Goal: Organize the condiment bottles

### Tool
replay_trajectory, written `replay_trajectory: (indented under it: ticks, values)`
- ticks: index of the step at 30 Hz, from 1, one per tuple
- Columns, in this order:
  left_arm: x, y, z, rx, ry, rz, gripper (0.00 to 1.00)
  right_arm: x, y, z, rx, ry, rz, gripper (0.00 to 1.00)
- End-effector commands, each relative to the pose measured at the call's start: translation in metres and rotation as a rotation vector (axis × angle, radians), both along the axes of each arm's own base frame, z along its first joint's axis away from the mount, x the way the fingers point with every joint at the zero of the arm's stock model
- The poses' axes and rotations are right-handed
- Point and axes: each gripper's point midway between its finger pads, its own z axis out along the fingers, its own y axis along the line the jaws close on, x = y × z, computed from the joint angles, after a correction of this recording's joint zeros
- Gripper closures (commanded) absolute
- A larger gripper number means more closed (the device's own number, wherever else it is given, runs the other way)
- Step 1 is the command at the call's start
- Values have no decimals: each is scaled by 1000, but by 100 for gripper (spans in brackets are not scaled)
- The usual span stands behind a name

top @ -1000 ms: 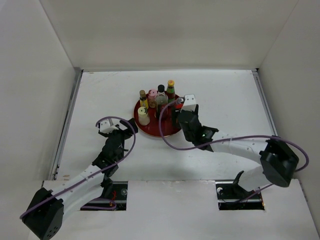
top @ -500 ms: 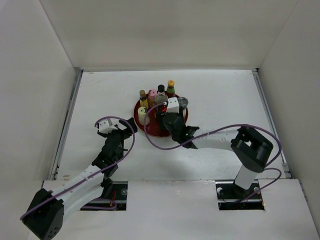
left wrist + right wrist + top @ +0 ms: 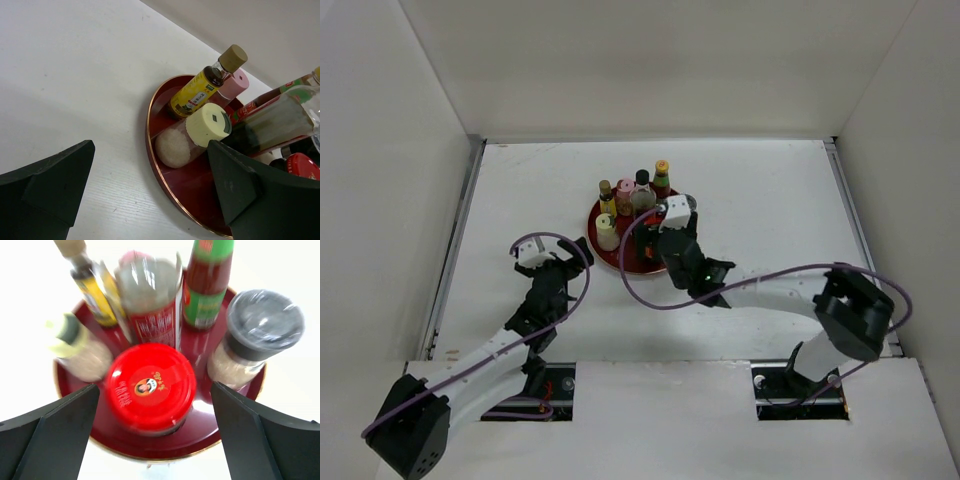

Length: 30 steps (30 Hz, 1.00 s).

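Note:
Seven bottles and jars stand on the red round tray [image 3: 620, 262]. In the top view I see the amber bottle [image 3: 607, 198], the pink-capped one [image 3: 625, 192], the tall dark one [image 3: 642, 188], the green-red one [image 3: 661, 178], the pale yellow-green-capped one [image 3: 607, 233] and the grey-lidded jar [image 3: 684, 204]. My right gripper [image 3: 154, 390] is open at the tray's near edge. The red-lidded jar [image 3: 150, 385] stands just ahead of its fingertips, untouched. My left gripper [image 3: 150, 147] is open and empty at the tray's left rim [image 3: 149, 131], near the pale-capped bottle [image 3: 207, 125].
White walls close in the table on the left, back and right. A metal strip [image 3: 455, 250] runs along the left edge. Purple cables loop over both arms near the tray. The right arm [image 3: 780, 290] stretches across the table's right half.
My right gripper swung from the tray's right side to its near edge, then drew back slightly to the right. The left arm has not moved.

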Motion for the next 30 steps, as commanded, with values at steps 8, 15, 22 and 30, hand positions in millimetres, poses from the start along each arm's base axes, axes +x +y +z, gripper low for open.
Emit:
replay_trajectory:
  ticks: [8,15,22,30]
  values:
    - [-2,4,12,6,50,49,0,-29,-99,106,248,-246,-186,0]
    - [-5,-8,0,111,206,11,0,-41,-194,54,333,-195,-419,0]
    - [-19,-2,-5,79,174,7,0,-34,-226,7,400,-68,-512,0]
    - [-19,-2,-18,69,188,12,0,-22,-227,-16,462,-33,-494,0]
